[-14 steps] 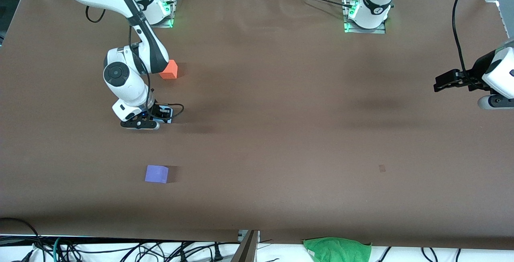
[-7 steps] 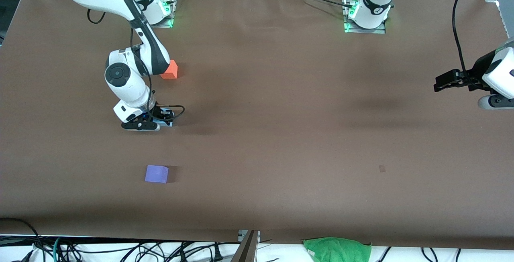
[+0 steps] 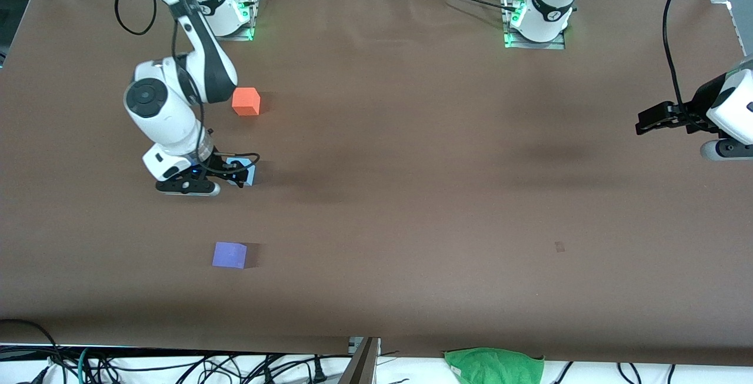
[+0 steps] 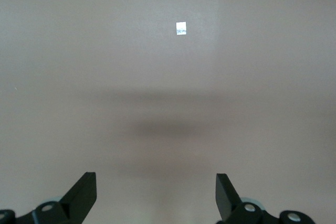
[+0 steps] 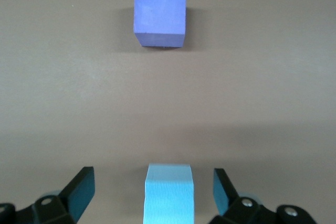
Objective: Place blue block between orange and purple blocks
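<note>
The light sky-blue block [image 3: 249, 173] sits on the brown table between the orange block [image 3: 246, 102], farther from the front camera, and the purple block [image 3: 229, 254], nearer to it. My right gripper [image 3: 237, 173] is open above the blue block. In the right wrist view the blue block [image 5: 169, 195] shows between the fingers of the gripper [image 5: 154, 184] with a gap on each side, and the purple block [image 5: 160, 14] lies ahead. My left gripper [image 3: 645, 123] waits open and empty over the left arm's end of the table; it also shows in the left wrist view [image 4: 156, 187].
A green cloth [image 3: 494, 365] lies off the table's front edge. A small pale mark [image 3: 559, 247] is on the table mat; it also shows in the left wrist view [image 4: 181, 28]. Cables run along the front edge.
My right arm's wrist has swung toward the right arm's end of the table, so the orange block now shows whole and more of the blue block shows. The left arm has not moved.
</note>
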You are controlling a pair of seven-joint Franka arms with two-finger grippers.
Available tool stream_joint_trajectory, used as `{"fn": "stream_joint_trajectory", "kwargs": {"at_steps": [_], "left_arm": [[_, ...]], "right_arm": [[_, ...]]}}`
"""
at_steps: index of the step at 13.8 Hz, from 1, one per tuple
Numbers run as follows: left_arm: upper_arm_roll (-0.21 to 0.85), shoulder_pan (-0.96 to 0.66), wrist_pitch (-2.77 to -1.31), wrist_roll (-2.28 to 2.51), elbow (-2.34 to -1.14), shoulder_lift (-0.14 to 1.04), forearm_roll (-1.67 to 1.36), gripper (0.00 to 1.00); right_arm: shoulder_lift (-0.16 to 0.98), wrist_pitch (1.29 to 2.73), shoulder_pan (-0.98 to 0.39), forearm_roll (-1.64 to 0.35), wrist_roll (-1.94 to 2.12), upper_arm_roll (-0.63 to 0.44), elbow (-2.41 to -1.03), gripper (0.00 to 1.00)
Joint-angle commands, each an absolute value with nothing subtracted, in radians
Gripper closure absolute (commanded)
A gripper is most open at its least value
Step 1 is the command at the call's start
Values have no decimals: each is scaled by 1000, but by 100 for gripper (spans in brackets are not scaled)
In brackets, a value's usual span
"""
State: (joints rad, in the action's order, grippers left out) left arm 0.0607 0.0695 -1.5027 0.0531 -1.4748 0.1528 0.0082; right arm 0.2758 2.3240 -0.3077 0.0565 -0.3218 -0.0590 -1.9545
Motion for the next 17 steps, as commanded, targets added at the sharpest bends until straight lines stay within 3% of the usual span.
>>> {"fn": "stream_joint_trajectory", "kwargs": {"at_steps": [1, 3, 7, 9, 17], "left_arm": [[58, 74, -1486, 32, -1460, 156, -9, 0], [58, 74, -1486, 32, -1460, 156, -9, 0], [58, 72, -1486, 32, -1460, 156, -9, 0], [58, 72, -1486, 32, -1460, 156, -9, 0], [58, 72, -1486, 32, -1460, 156, -9, 0]], "right_arm": [[270, 2015, -310, 40, -318, -60, -1733, 0], [223, 1877, -308, 32, -308, -64, -1655, 0], [56, 1691, -296, 9, -214, -107, -1660, 0], [19, 1626, -211, -29, -141, -101, -1660, 0], [3, 1586, -195, -22, -106, -106, -1629, 0]]}}
